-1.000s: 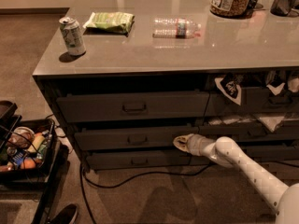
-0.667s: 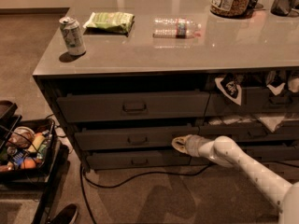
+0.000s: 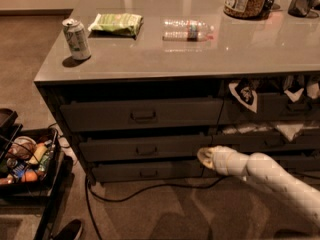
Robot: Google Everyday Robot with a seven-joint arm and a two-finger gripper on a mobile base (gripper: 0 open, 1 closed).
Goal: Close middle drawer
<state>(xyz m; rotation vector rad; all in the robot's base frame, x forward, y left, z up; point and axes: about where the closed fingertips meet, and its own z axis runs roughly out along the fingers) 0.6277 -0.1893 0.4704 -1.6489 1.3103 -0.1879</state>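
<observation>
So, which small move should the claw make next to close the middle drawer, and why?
Probably a short move back, with no further push needed. The claw sits at the right end of the middle drawer front, and that front seems to stand in line with the others, fully shut.

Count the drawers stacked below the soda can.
3: top drawer, middle drawer below it, bottom drawer lowest. The gripper is by the middle drawer's right end. None look hidden.

tool blurred at middle drawer, arm cropped
</observation>
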